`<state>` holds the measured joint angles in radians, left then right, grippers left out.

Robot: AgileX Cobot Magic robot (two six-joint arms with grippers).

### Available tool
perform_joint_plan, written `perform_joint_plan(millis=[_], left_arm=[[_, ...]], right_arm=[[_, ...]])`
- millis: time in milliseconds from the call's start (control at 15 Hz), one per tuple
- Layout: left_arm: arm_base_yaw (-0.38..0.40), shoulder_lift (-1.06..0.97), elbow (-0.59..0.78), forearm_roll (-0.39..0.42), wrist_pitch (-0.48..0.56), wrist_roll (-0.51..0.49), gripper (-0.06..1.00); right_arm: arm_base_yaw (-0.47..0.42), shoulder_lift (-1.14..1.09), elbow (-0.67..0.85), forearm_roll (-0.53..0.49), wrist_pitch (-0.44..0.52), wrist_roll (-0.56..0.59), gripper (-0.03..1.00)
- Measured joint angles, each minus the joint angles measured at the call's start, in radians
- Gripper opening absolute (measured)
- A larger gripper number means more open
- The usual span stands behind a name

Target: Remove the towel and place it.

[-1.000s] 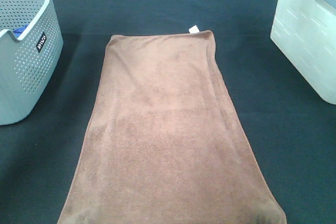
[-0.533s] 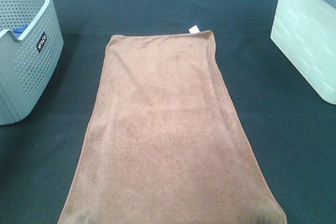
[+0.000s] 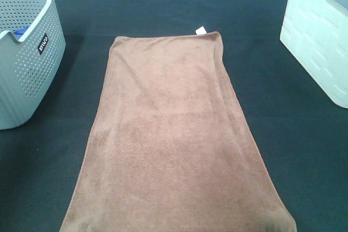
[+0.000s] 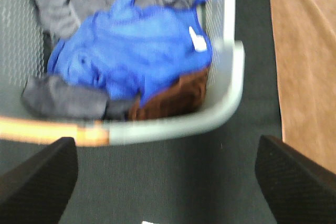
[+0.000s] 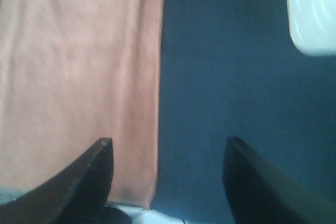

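The reddish-brown towel (image 3: 174, 134) lies spread flat and lengthwise on the dark table, its small white tag (image 3: 200, 30) at the far right corner. Neither gripper shows in the exterior high view. In the left wrist view my left gripper (image 4: 168, 182) is open and empty above the grey basket's rim (image 4: 231, 93), and the towel's edge (image 4: 310, 51) lies to one side. The right wrist view has my right gripper (image 5: 168, 177) open and empty over the towel's long edge (image 5: 79, 66) and the bare table.
The grey perforated basket (image 3: 27, 69) stands at the left and holds a blue cloth (image 4: 136, 51), grey clothes and a dark brown item. A white ribbed container (image 3: 321, 42) stands at the right. Dark table surface surrounds the towel.
The dark tips of both arms, seen at the far edge of the exterior high view a second ago, have left that view. The towel has not moved.
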<state>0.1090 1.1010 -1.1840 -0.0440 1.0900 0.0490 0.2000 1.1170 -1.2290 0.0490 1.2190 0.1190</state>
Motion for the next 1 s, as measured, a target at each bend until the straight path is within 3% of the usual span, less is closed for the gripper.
perform_joint_plan(millis=[200, 400, 667, 1000], left_arm=[[0.000, -0.391, 0.254, 0.000, -0.012, -0.008, 0.86], [0.000, -0.714, 0.381, 0.000, 0.015, -0.009, 0.85], [0.000, -0.973, 0.417, -0.001, 0.116, 0.001, 0.85], [0.000, -1.105, 0.455, -0.006, 0.129, 0.012, 0.85]], right_arm=[[0.000, -0.347, 0.268, -0.023, 0.004, 0.002, 0.60], [0.000, -0.646, 0.397, -0.041, 0.005, 0.001, 0.60], [0.000, -0.945, 0.508, -0.108, 0.006, 0.001, 0.60], [0.000, -1.115, 0.622, -0.123, 0.006, -0.046, 0.60]])
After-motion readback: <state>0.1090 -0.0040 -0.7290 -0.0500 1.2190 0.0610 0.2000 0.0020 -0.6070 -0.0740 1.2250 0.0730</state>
